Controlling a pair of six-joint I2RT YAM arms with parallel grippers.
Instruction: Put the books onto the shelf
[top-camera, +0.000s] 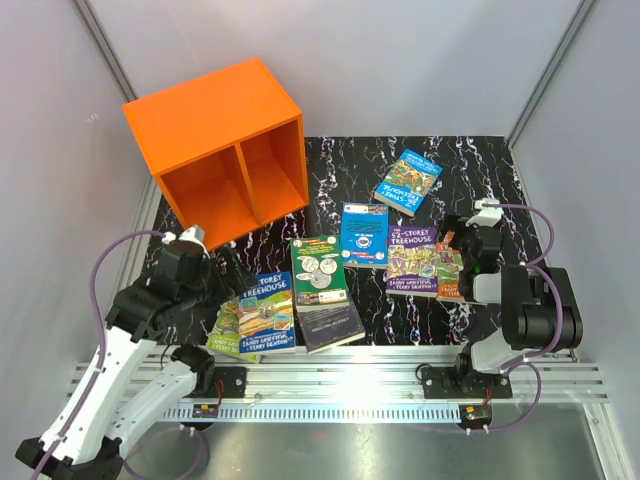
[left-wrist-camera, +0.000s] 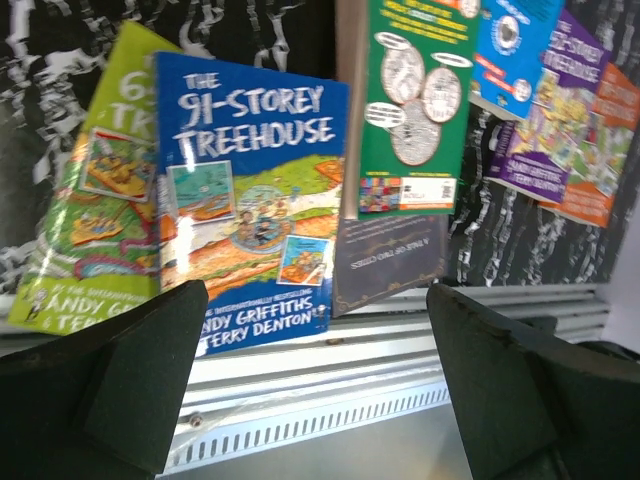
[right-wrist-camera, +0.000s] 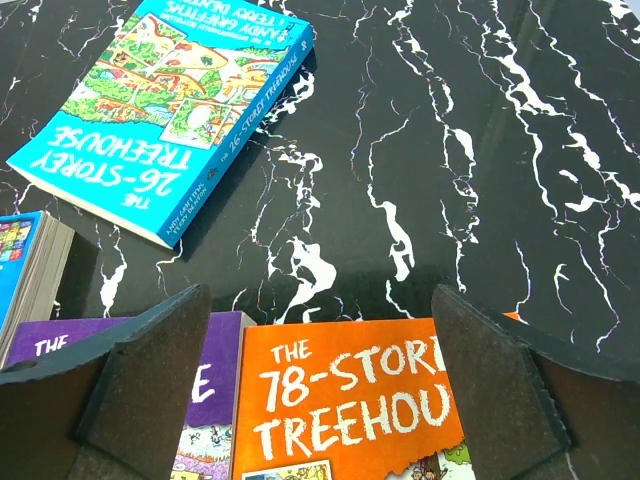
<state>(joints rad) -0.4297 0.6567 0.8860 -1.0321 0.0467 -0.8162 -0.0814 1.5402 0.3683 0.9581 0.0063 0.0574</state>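
Note:
Several books lie flat on the black marbled mat (top-camera: 480, 170). The orange shelf (top-camera: 225, 150) stands at the back left, both compartments empty and its open front facing the books. My left gripper (top-camera: 222, 264) (left-wrist-camera: 315, 300) is open above the blue 91-Storey book (left-wrist-camera: 250, 200) (top-camera: 266, 312), which overlaps a lime-green book (left-wrist-camera: 100, 180). A green book (left-wrist-camera: 415, 100) lies on a dark one (left-wrist-camera: 390, 260). My right gripper (top-camera: 458, 240) (right-wrist-camera: 320, 300) is open above the orange 78-Storey book (right-wrist-camera: 340, 400), beside a purple one (right-wrist-camera: 215, 370). A teal 26-Storey book (right-wrist-camera: 160, 110) lies farther back.
An aluminium rail (top-camera: 340, 375) runs along the near edge with both arm bases bolted to it. Grey walls close in the left, back and right sides. A blue book (top-camera: 364, 234) lies in the middle of the mat.

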